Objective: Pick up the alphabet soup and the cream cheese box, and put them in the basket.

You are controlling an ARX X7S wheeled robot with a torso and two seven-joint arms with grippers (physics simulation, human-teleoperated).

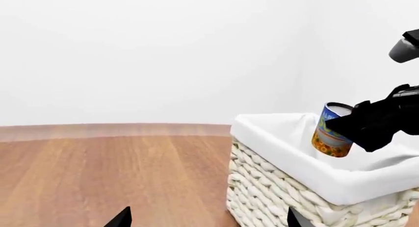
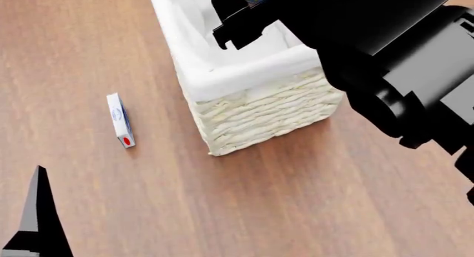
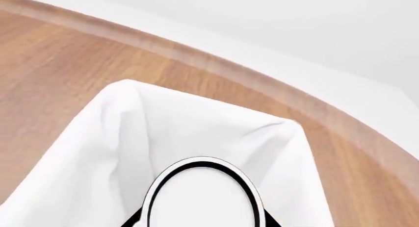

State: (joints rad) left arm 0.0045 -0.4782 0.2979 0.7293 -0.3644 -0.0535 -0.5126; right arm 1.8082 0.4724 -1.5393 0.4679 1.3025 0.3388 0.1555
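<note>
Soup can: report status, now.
Right gripper shut on soup can, tilted over basket. Left gripper open, low, holding nothing. Cream cheese box on floor beside basket, nothing blocking it.

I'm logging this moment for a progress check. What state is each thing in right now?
alphabet soup can: tilted, held in the right gripper over the basket's opening.
basket: upright on the floor, lining folded over its rim.
cream cheese box: on the floor beside the basket, apart from it, untouched.
left gripper: open, holding nothing.
</note>
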